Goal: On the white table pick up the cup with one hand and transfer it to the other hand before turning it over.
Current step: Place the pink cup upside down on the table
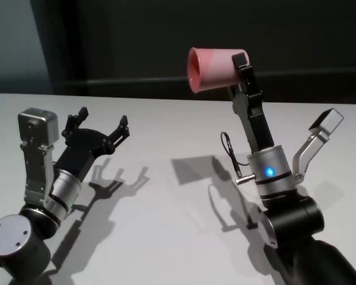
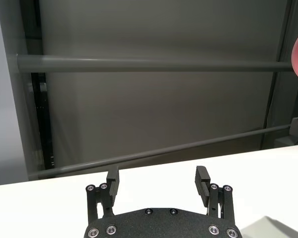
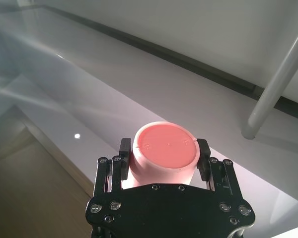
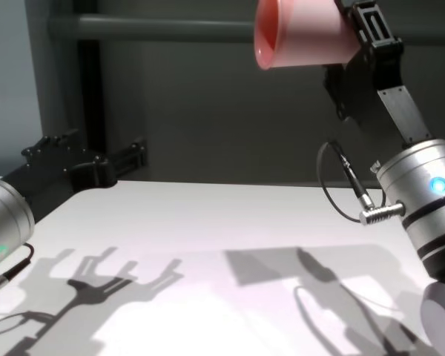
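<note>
Low over the plain white matte table, the left gripper hovers with fingers spread apart, empty. Farther back and high above it, the right gripper clamps the tapered pink plastic cup sideways, rim facing left.

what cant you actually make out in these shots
- Inside of the pink cup: head and chest views show only a little past its rim, and the right wrist view shows only its base.
- Most of the cup in the left wrist view: cut off by the frame edge.
- Right gripper finger pads: hidden against the cup's wall.
</note>
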Motion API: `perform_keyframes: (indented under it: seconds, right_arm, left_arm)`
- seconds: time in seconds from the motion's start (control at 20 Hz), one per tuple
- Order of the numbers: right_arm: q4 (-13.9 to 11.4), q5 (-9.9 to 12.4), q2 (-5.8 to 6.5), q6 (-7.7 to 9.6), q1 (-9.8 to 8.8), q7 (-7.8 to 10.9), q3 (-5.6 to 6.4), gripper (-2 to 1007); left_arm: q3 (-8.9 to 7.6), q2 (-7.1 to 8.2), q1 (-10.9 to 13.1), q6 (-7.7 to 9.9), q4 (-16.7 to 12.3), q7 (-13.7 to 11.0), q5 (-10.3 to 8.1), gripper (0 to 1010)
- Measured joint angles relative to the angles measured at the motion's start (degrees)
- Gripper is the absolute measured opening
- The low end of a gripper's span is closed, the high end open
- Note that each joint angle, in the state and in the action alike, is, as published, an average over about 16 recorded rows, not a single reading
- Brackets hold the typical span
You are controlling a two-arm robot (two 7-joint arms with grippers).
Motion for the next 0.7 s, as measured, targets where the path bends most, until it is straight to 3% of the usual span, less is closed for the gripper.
perform_keyframes:
  seconds: [0.3,0.5,0.7]
  right_arm:
    - [-2.92,-6.46,2.33,-3.47,0.27,-4.76,-2.76,765]
    - [-5.95,-13.38,4.53,-7.04,0.49,-9.87,-5.14,765]
    - [-9.45,-21.74,6.99,-10.15,0.67,-16.25,-7.46,765]
  left_arm:
    - [0.02,0.07,-0.07,0.09,-0.05,0.1,-0.05,1003]
    - [0.04,0.11,-0.12,0.16,-0.08,0.15,-0.07,1003]
    - [0.06,0.13,-0.15,0.21,-0.1,0.19,-0.09,1003]
